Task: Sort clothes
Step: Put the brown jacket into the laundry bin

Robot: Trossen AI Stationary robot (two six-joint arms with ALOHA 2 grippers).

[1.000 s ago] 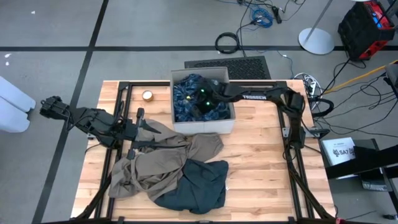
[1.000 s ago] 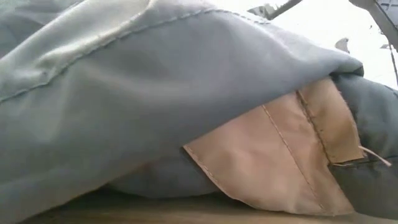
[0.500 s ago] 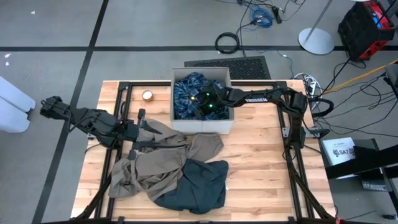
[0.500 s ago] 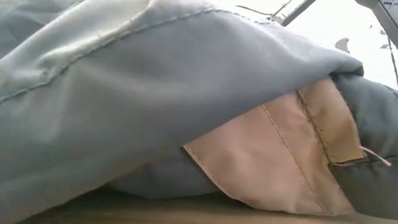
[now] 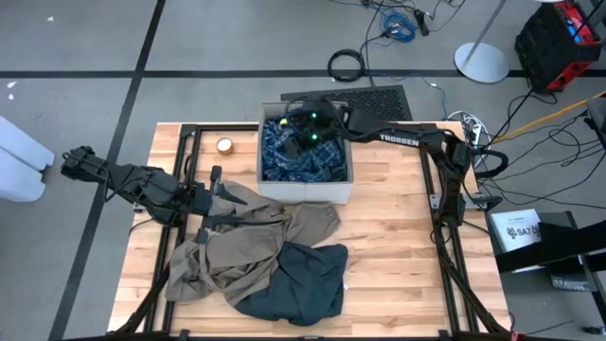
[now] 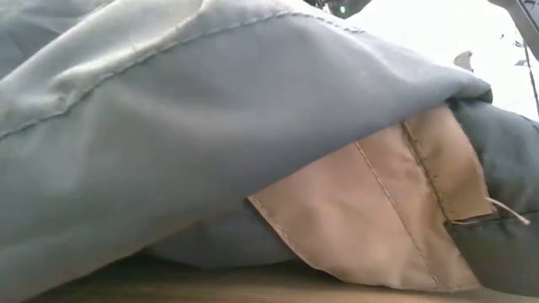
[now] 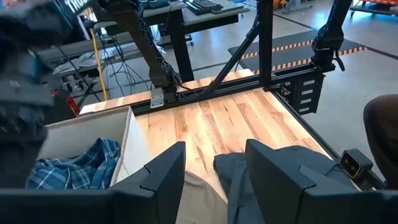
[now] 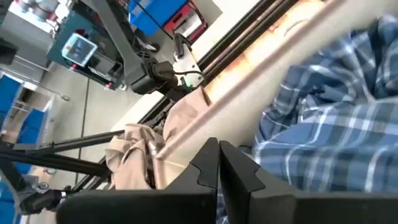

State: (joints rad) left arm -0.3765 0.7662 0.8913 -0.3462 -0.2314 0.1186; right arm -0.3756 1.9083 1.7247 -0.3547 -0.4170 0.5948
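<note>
— Blue plaid shirt (image 5: 301, 159) fills our beige fabric box (image 5: 305, 190); tan-brown garment (image 5: 232, 248) and dark slate one (image 5: 298, 284) lie on the table.

— Our right gripper (image 5: 312, 120) hovers over the box's far side, fingers together, empty. Left gripper (image 5: 220, 191), fingers apart, hovers over the tan cloth.

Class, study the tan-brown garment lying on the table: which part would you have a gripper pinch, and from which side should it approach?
Pinch the raised, bunched fold at the tan-brown garment's far edge, below the open left gripper, coming from above. The ridges stand proud there; its near side lies under the dark slate garment.
</note>
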